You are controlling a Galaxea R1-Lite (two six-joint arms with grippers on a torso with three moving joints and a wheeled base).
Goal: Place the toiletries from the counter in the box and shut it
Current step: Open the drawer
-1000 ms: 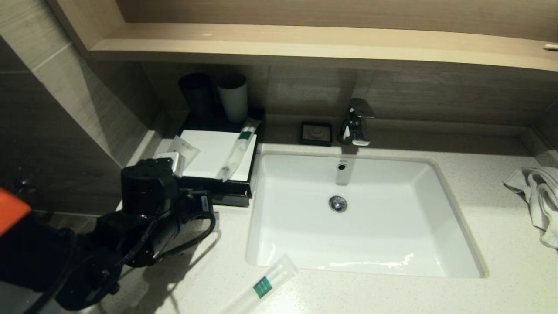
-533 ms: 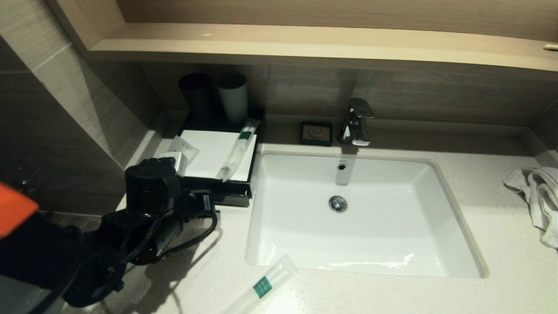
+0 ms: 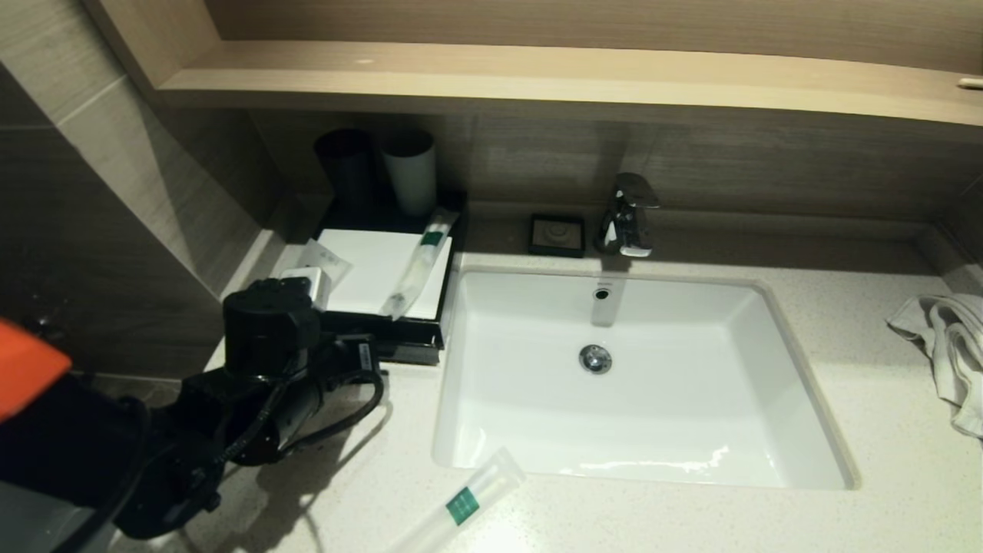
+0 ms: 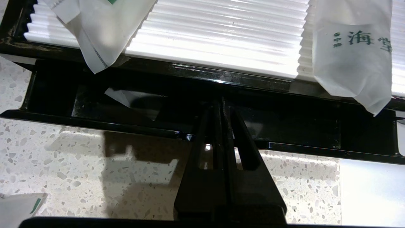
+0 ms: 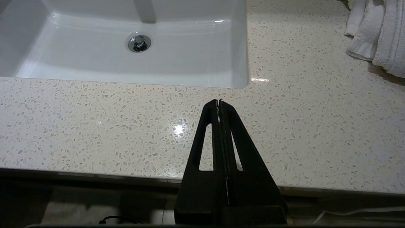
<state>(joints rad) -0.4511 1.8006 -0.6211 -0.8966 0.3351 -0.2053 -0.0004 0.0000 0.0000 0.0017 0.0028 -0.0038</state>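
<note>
Left wrist view is showing the box [image 4: 221, 79] sitting on the counter [image 4: 63, 164] with two packets [image 4: 351, 57] lying across its white panel, while I am pressing my closed, empty left pincer [image 4: 220, 103] against its half-open drawer [image 4: 126, 107].

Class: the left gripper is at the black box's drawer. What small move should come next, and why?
Probably draw the shut left gripper back toward the counter edge, pulling the drawer further out: only a narrow slot shows, and packets still lie on the white panel and on the counter.
</note>
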